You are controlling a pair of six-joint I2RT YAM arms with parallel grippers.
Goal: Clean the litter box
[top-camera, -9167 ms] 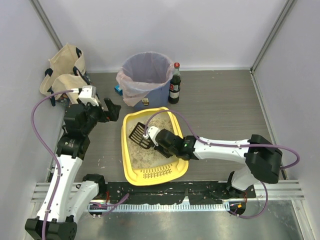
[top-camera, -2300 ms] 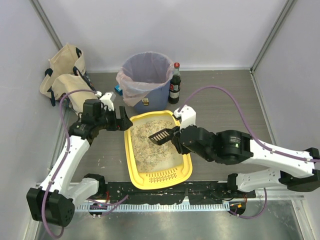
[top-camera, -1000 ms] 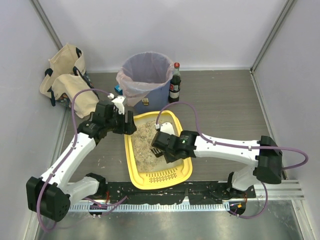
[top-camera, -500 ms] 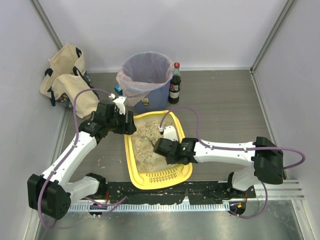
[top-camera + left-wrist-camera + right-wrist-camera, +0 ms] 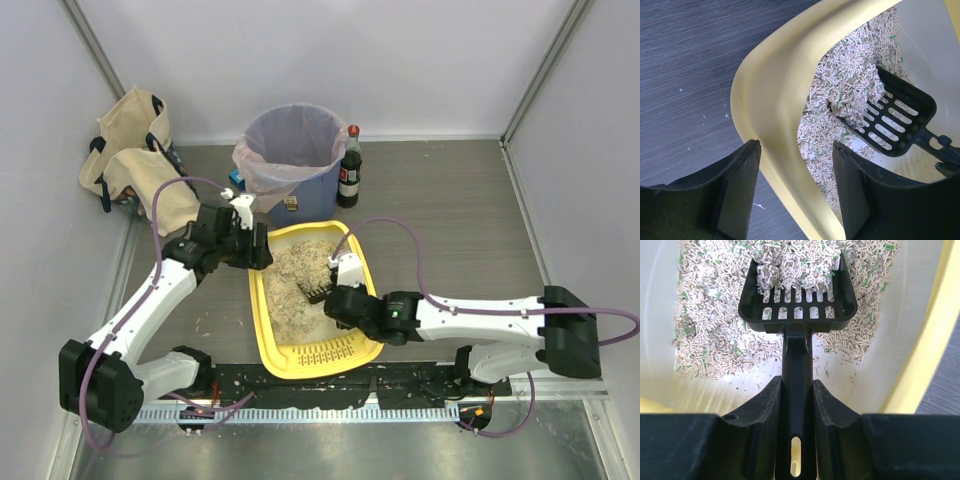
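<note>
— Between the right gripper's (image 5: 796, 405) fingers sits the handle of the black scoop (image 5: 797, 310), clamped tight. Its slotted blade is nosed into the granules (image 5: 710, 330), with a clump (image 5: 790, 272) on its front edge.

— And the other arm?

— The left gripper (image 5: 796, 150) straddles the litter box (image 5: 256, 318) rim at the far left corner, one finger outside over the table (image 5: 440, 220), one inside over the litter. The jaws stand apart, and I see a gap on both sides, so nothing is gripped.

— Where does the box lie?

— Flat on the table, toward its near edge and about midway across, slotted grille (image 5: 318, 352) nearest the arm bases. The blue bin (image 5: 290, 150) stands just beyond its far end.

— How would it handle?

— Thin moulded plastic, I'd judge: smooth, a little slippery and inclined to flex along the straight walls. The granules add some weight and would slide if it tipped (they're loose and light). The rolled rim at a rounded corner looks stiffest, so pinching across the wall there should steady the box against the scoop's push.
</note>
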